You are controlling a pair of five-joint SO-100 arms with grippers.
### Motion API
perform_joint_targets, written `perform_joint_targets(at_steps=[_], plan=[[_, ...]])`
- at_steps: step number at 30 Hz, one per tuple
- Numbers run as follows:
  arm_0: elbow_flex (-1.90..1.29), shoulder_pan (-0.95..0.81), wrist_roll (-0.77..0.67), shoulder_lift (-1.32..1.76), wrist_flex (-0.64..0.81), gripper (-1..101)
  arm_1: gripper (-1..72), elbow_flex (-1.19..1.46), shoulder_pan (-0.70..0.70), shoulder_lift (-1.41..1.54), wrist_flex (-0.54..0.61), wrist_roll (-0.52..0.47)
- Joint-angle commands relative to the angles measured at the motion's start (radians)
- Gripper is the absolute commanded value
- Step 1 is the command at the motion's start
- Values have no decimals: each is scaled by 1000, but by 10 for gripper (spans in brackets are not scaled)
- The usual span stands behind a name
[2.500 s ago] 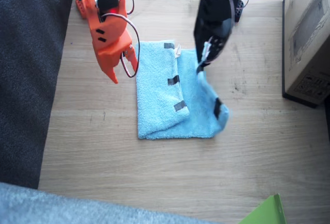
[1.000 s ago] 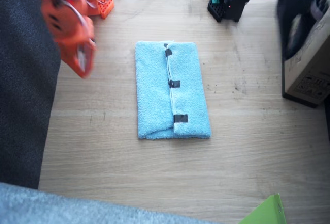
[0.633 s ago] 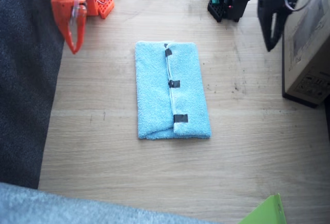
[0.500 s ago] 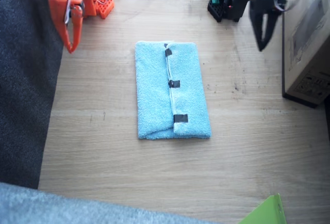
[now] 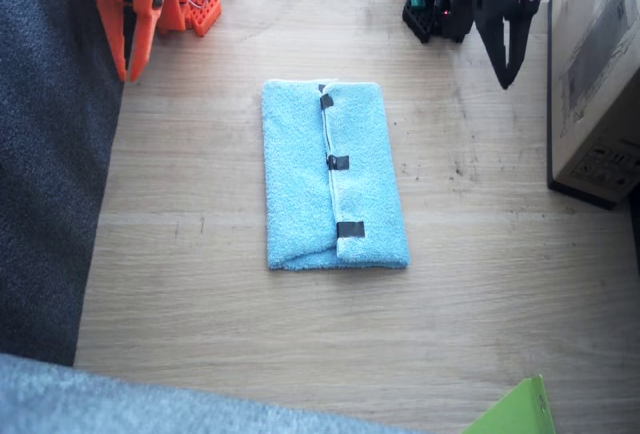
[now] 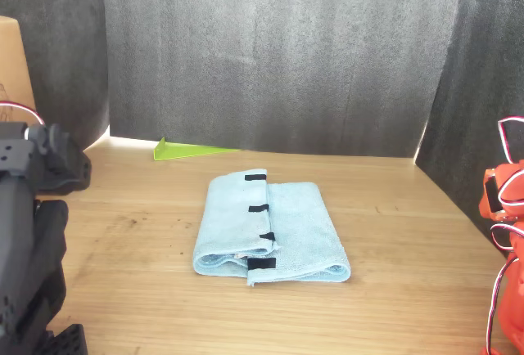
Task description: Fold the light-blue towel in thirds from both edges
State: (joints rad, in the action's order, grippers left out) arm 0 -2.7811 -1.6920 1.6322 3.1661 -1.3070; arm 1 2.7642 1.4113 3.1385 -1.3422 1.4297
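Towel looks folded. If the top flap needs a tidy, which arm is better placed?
Left, marginally. The light-blue towel has its taped top edge right of centre, nearer the left gripper. The right gripper hangs farther off. Neither holds anything.

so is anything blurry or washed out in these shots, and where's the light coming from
Fixed view: sharp, no motion blur on either arm; the light-blue towel is evenly lit, and the cardboard box looks pale and slightly washed out. Front view: a bright strip of light shows under the dark backdrop, giving sheen on the table; the left arm sits very close and dark, its detail hard to read.
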Motion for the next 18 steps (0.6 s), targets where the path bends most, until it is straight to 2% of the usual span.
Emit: perform_joint_targets(at_steps=[1,8,11,18], plan=[[-2,-15,6,14,-6,-4,86,3,-14,12,-9,40],[-3,-17,5,14,-6,-4,50,0,-51,11,-18,40],[-3,-17,5,14,-6,-4,0,0,-52,11,-18,44],[-3,-17,5,14,-6,-4,0,0,-83,11,-18,80]])
